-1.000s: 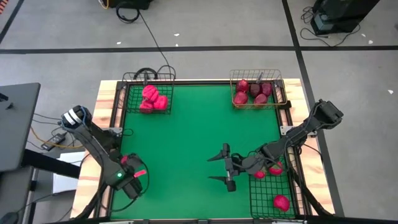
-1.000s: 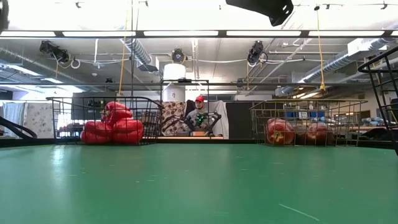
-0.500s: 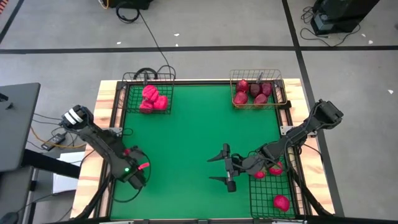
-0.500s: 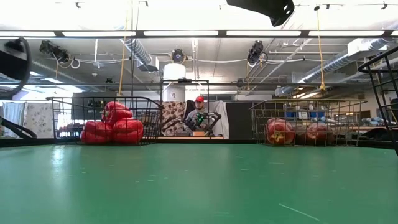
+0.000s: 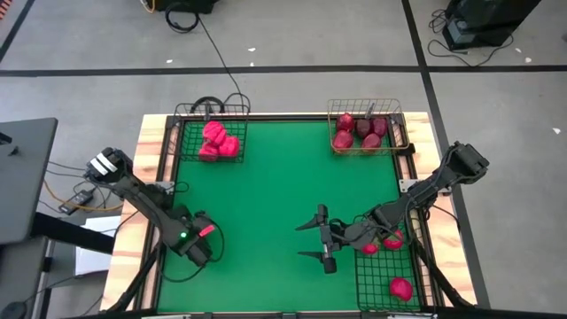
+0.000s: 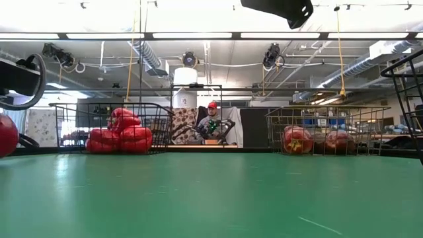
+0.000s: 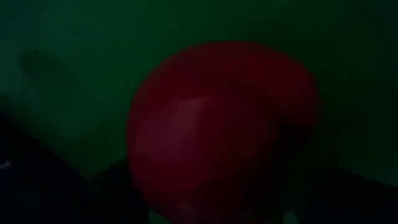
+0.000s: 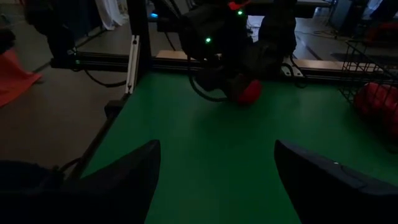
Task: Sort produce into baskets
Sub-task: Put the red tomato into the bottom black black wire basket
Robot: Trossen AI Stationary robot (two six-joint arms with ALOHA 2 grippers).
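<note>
A round red piece of produce (image 7: 224,124) lies on the green mat near the table's near left corner, also showing in the right wrist view (image 8: 249,92) and at the low view's left edge (image 6: 4,135). My left gripper (image 5: 201,247) points down right over it (image 8: 231,74). My right gripper (image 5: 312,239) hangs open over the mat's near middle, pointing toward the left edge, with nothing in it (image 8: 217,163). Bright red peppers fill the squarish black basket (image 5: 213,135). Dark red apples sit in the gold basket (image 5: 367,129). Tomatoes lie in the long black basket (image 5: 390,266).
The mat's middle (image 5: 283,177) holds no objects. The baskets stand at the far left, far right and near right. Wooden boards (image 5: 149,151) border the mat, and cables (image 5: 208,105) lie behind the far left basket. A person (image 6: 211,122) sits far beyond the table.
My left gripper has come down toward the mat and shifted slightly toward the table's middle. Part of that arm has entered the low view at its left edge. The red piece of produce now shows there too, where earlier it did not.
</note>
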